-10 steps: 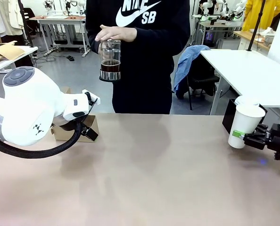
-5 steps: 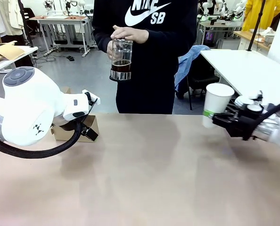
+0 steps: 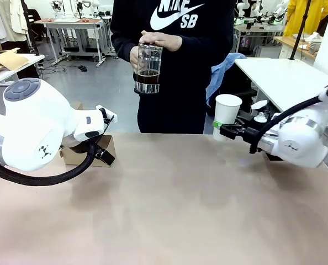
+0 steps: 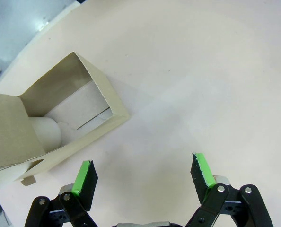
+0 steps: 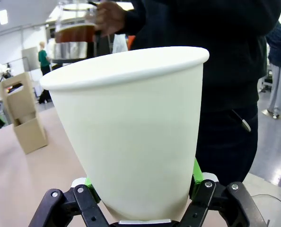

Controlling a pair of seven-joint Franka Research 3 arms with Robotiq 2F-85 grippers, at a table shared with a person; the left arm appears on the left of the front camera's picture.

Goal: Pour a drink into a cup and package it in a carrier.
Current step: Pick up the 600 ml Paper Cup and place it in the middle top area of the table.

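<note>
A person at the far side holds a clear glass jug [image 3: 148,69] with both hands; the dark brown drink [image 3: 148,77] fills its lower part. My right gripper [image 3: 223,129] is shut on the lower part of the white paper cup [image 3: 227,113] and holds it upright above the table's far right. In the right wrist view the cup [image 5: 131,137] rises between the green pads, with the jug [image 5: 76,33] beyond it. The brown cardboard carrier [image 3: 92,152] stands at the far left, partly hidden by my left arm. My left gripper [image 4: 143,172] hangs open over bare table beside the carrier [image 4: 60,127].
The tan table [image 3: 175,204] is bare across its middle and front. A white table [image 3: 285,83] and a chair draped with a blue jacket [image 3: 222,77] stand behind on the right. The carrier [image 5: 24,118] also shows far off in the right wrist view.
My right gripper has lifted the cup from the table's right edge and carried it left and up. The person has shifted the jug slightly right. The left arm has not moved.
</note>
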